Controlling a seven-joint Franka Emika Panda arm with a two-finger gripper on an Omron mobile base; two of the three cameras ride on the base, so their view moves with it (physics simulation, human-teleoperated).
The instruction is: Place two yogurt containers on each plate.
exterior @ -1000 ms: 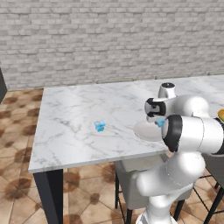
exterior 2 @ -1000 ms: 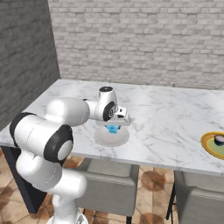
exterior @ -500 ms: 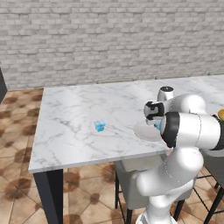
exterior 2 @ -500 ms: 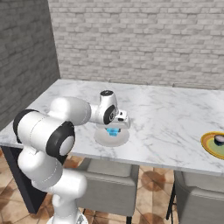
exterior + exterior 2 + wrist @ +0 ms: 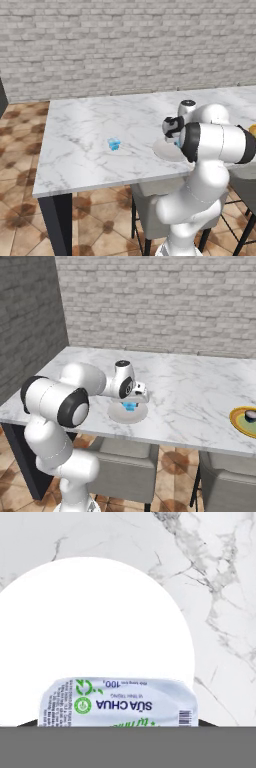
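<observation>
- White plate (image 5: 116, 415) sits near the front edge of the marble table (image 5: 190, 391), inside easy arm reach; that is why it gets loaded first.
- Gripper (image 5: 131, 404) hangs just above this plate, jaws closed on a light blue yogurt cup (image 5: 130, 406). Cup is over the plate middle, so a release should land it well inside the rim.
- Hand view: foil lid of the held cup (image 5: 118, 704) sits low between the finger tips, white plate (image 5: 90, 622) right behind it. Cannot tell if the cup bottom touches the plate yet.
- Second blue cup (image 5: 114, 144) stands alone on the table, well apart from the white plate (image 5: 165, 150), on its left. Likely next pick for this plate.
- Yellow-rimmed plate (image 5: 243, 421) is at the far right of the table, a dark cup with a white top (image 5: 250, 415) already on it.
- Judgement: first plate has no cup released on it; the other shows one cup, so most of the job remains.
- Risk: small light cup, could tip if let go from a height.
</observation>
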